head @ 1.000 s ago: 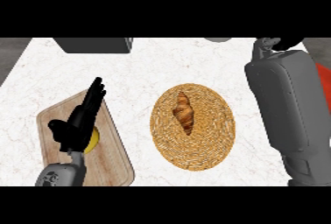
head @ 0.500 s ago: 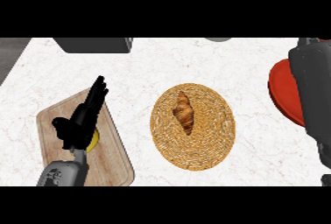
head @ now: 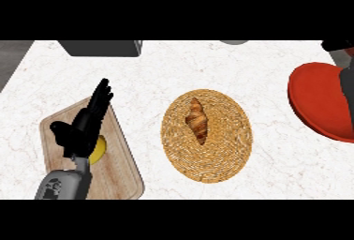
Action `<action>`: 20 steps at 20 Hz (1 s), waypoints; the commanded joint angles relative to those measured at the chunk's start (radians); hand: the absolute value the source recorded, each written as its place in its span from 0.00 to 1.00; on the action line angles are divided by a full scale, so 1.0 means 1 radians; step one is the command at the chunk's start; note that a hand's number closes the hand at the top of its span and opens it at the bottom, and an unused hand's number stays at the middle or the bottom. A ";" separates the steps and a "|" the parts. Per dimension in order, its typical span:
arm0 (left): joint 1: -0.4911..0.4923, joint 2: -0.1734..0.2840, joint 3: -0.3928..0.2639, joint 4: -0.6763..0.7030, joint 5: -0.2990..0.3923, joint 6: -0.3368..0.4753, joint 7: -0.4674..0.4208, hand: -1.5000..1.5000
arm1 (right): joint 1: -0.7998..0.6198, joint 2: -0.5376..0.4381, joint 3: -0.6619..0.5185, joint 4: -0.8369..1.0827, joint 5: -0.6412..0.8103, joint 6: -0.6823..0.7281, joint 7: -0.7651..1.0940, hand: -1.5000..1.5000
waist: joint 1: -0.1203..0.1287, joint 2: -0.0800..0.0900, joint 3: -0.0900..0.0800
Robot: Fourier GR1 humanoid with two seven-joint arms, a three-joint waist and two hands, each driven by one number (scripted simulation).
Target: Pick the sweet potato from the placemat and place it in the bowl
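Note:
A croissant [head: 197, 120], brown and elongated, lies on the round woven placemat [head: 206, 135] at the middle of the counter. The red bowl [head: 317, 101] stands to the right, partly cut off by the view's edge and partly covered by my right forearm [head: 347, 80]. Only a dark bit of my right hand [head: 340, 45] shows at the top right corner, above the bowl. My left hand [head: 86, 123] rests open, fingers straight, over the wooden cutting board [head: 117, 166] at the left, well away from the croissant.
A yellow object [head: 101, 148] lies on the cutting board, half hidden under my left hand. A dark grey box [head: 100, 47] stands at the back left, and a small grey thing [head: 235, 42] sits at the back edge.
My right arm has swung away to the right, off the placemat's side, uncovering the red bowl. The left hand and the croissant have not moved.

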 commanded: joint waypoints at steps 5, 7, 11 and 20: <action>0.019 -0.006 -0.006 -0.012 -0.015 0.004 -0.018 0.50 | 0.162 -0.082 -0.088 0.121 -0.079 -0.107 -0.178 1.00 | -0.004 -0.001 0.000; 0.001 -0.031 -0.015 0.022 -0.025 0.017 -0.020 0.50 | 0.156 -0.052 -0.075 0.122 -0.064 -0.110 -0.130 1.00 | -0.004 -0.002 0.000; 0.031 -0.002 -0.013 -0.056 -0.008 -0.009 0.023 0.50 | 0.193 -0.042 -0.200 0.232 -0.229 -0.147 -0.262 1.00 | 0.007 0.000 0.002; 0.058 0.009 0.014 -0.067 0.011 -0.021 -0.004 0.50 | 0.234 -0.071 -0.324 0.271 -0.485 -0.077 -0.666 0.00 | 0.006 0.000 0.002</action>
